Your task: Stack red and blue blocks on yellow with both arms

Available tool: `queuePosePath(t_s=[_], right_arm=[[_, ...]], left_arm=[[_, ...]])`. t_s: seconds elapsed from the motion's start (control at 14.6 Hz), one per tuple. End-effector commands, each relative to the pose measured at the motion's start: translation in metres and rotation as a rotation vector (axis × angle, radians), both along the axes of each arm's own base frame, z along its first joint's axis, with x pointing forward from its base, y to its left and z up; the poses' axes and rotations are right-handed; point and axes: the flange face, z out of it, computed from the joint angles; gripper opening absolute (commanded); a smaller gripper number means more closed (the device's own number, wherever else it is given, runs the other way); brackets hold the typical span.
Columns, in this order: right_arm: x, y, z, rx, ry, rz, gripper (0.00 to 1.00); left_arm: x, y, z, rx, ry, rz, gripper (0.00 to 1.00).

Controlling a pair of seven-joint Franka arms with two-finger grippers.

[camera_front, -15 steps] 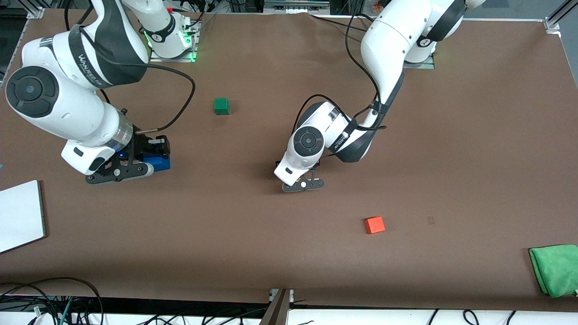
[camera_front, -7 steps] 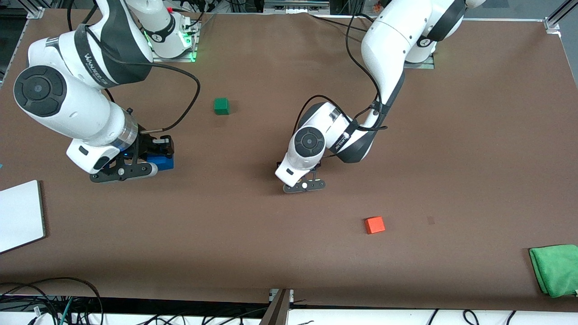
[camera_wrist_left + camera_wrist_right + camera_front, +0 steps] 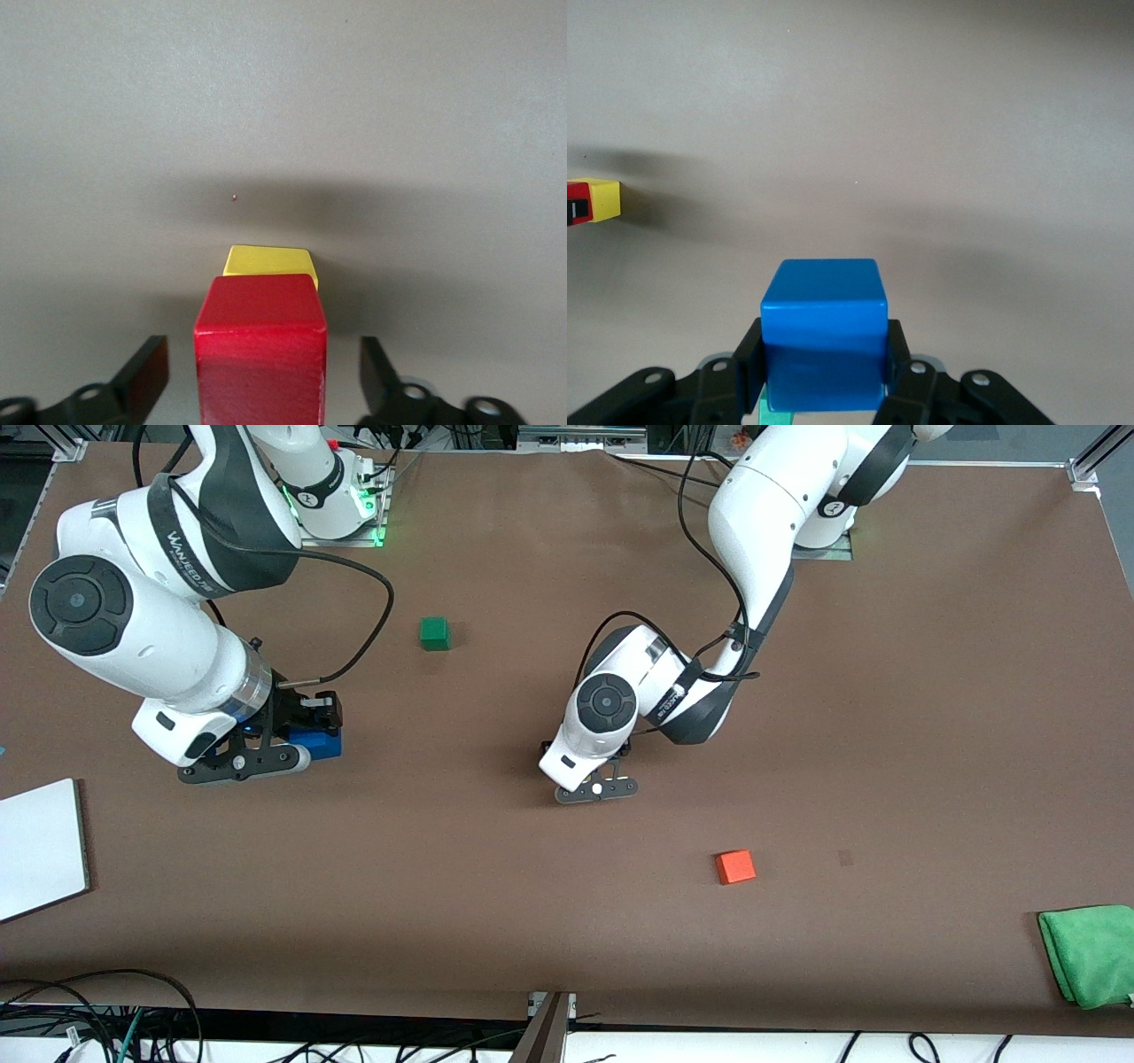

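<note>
In the left wrist view the deep red block [image 3: 260,354] sits on the yellow cube [image 3: 268,262]. My left gripper [image 3: 261,376] is open around the red block, with a gap at each finger [image 3: 146,367]. In the front view the left gripper [image 3: 595,790] is at mid-table and its hand hides both cubes. My right gripper [image 3: 257,757] is shut on the bright blue block [image 3: 317,742], high over the table toward the right arm's end. The right wrist view shows the blue block [image 3: 824,341] between the fingers of the right gripper [image 3: 824,363], with the yellow cube [image 3: 602,199] far off.
A green cube [image 3: 434,633] lies near the robots' bases. An orange-red cube [image 3: 735,866] lies nearer the front camera than the left gripper. A green cloth [image 3: 1090,955] is at the left arm's end, a white board [image 3: 40,846] at the right arm's end.
My right gripper has shifted slightly toward the left arm's end with the blue block in it. The left gripper has barely moved.
</note>
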Motion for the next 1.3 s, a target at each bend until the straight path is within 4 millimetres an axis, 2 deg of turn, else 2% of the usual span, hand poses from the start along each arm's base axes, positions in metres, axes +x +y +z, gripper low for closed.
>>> queuePosePath(t_s=[0.0, 0.07, 0.14, 0.27, 0.41, 0.55, 0.62, 0.76, 0.82, 0.89, 1.03, 1.24], right_arm=[[-0.003, 0.022, 0.0, 0.0, 0.002, -0.054, 0.43], [-0.005, 0.032, -0.004, -0.003, 0.003, -0.058, 0.43], [-0.005, 0.039, -0.004, 0.002, -0.011, -0.065, 0.43], [-0.006, 0.048, -0.005, 0.006, -0.021, -0.075, 0.43], [-0.006, 0.049, -0.007, 0.005, -0.019, -0.081, 0.43], [-0.009, 0.063, -0.013, 0.007, -0.016, -0.075, 0.43], [-0.009, 0.076, -0.021, 0.012, -0.026, -0.09, 0.43], [-0.013, 0.114, -0.035, 0.03, -0.057, -0.113, 0.43], [-0.017, 0.136, -0.047, 0.043, -0.075, -0.127, 0.43], [-0.016, 0.15, -0.058, 0.056, -0.085, -0.138, 0.43], [-0.024, 0.18, -0.08, 0.067, -0.09, -0.121, 0.43], [-0.04, 0.222, -0.109, 0.069, -0.097, -0.129, 0.43]], left_arm=[[0.007, 0.001, 0.009, 0.011, -0.017, 0.004, 1.0], [0.009, 0.004, 0.016, 0.01, -0.021, 0.005, 1.0], [0.021, 0.018, 0.027, -0.001, -0.03, 0.028, 1.0], [0.047, 0.059, 0.045, -0.025, -0.026, 0.096, 1.0], [0.056, 0.082, 0.063, -0.017, 0.008, 0.119, 1.0], [0.065, 0.103, 0.078, -0.015, 0.019, 0.144, 1.0], [0.071, 0.116, 0.091, -0.025, 0.016, 0.163, 1.0], [0.077, 0.143, 0.111, -0.029, 0.056, 0.199, 1.0], [0.082, 0.162, 0.128, -0.032, 0.049, 0.196, 1.0], [0.083, 0.179, 0.145, -0.036, 0.049, 0.171, 1.0], [0.076, 0.196, 0.181, -0.02, 0.048, 0.1, 1.0], [0.06, 0.248, 0.231, 0.016, 0.095, 0.103, 1.0]])
